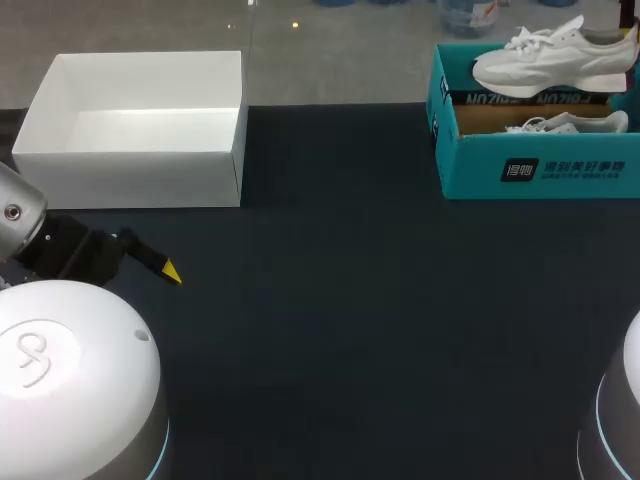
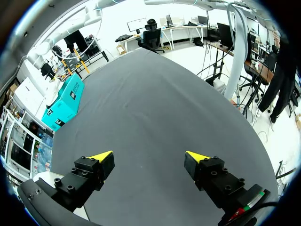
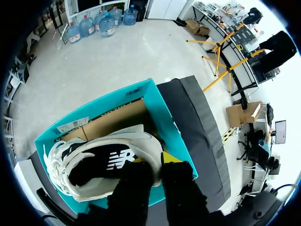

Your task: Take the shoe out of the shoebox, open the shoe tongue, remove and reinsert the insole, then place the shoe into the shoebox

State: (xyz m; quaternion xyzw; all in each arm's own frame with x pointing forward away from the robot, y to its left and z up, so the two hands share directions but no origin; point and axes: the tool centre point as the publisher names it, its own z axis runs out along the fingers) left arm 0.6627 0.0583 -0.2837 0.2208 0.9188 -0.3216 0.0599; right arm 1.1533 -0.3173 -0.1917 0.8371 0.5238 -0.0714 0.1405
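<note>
A white sneaker (image 1: 550, 60) hangs just above the teal shoebox (image 1: 540, 165) at the table's far right. A second white shoe (image 1: 570, 123) lies inside the box. In the right wrist view my right gripper (image 3: 151, 159) is shut on the heel rim of the white sneaker (image 3: 94, 165), whose dark inside faces the camera over the teal shoebox (image 3: 157, 101). My left gripper (image 2: 149, 155) stands open over bare dark table with nothing between its fingers. In the head view one yellow fingertip of the left gripper (image 1: 168, 270) shows near the left edge.
An empty white box (image 1: 130, 160) stands at the back left, just behind my left gripper. The dark tabletop (image 1: 350, 330) stretches between the two boxes. My arms' white bases fill the lower corners of the head view.
</note>
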